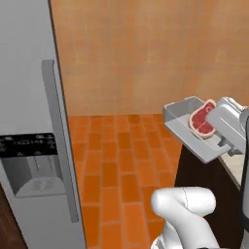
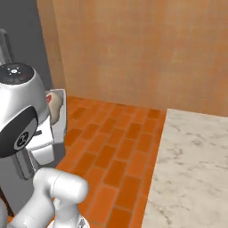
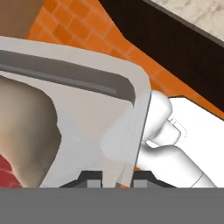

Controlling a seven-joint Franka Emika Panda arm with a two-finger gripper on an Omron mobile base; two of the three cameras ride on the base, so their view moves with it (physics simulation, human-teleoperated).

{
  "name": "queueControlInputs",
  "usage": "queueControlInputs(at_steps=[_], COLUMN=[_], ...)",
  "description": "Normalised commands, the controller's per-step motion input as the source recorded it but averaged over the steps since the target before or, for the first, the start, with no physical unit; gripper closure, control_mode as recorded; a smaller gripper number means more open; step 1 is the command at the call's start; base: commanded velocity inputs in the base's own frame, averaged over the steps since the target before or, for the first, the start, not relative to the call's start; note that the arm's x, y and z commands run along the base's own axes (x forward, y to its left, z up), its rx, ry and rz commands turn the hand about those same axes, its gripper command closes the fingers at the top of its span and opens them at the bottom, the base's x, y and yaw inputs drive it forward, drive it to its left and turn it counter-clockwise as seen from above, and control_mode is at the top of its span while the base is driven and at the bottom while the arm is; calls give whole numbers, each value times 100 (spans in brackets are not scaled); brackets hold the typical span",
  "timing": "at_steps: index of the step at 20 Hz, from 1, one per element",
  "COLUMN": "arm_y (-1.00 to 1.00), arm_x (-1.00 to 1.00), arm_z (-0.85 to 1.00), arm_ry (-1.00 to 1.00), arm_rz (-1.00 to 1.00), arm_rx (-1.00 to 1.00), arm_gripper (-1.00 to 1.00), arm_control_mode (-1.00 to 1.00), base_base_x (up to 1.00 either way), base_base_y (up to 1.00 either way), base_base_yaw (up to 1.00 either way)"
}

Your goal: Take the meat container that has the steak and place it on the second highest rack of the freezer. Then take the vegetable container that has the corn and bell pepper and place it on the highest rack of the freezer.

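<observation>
Gripper (image 3: pixel 114 177) pinches the tray (image 1: pixel 181 127) wall, steak (image 1: pixel 202 120) aboard, held aloft; next, carry it to the freezer (image 1: pixel 29 121), second-highest rack

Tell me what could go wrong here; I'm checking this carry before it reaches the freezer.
The gripper pinches only the meat container's rim, so the raised tray might tilt or slip and the steak slide out. The freezer door looks open, which should allow placing.
</observation>
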Motion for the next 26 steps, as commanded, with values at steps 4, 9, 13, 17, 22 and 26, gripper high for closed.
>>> queueControlInputs(at_steps=[4,9,13,17,22,26], arm_y=[0,0,0,0,0,0], arm_x=[0,0,0,0,0,0], arm_z=[0,0,0,0,0,0], arm_ry=[0,0,0,0,0,0], arm_rz=[0,0,0,0,0,0], arm_rx=[0,0,0,0,0,0], arm_gripper=[100,100,100,100,100,100], arm_control_mode=[100,100,100,100,100,100], base_base_x=[100,100,100,100,100,60], base_base_y=[0,-5,-4,-1,0,0], base_base_yaw=[-20,-14,-4,0,31,73])
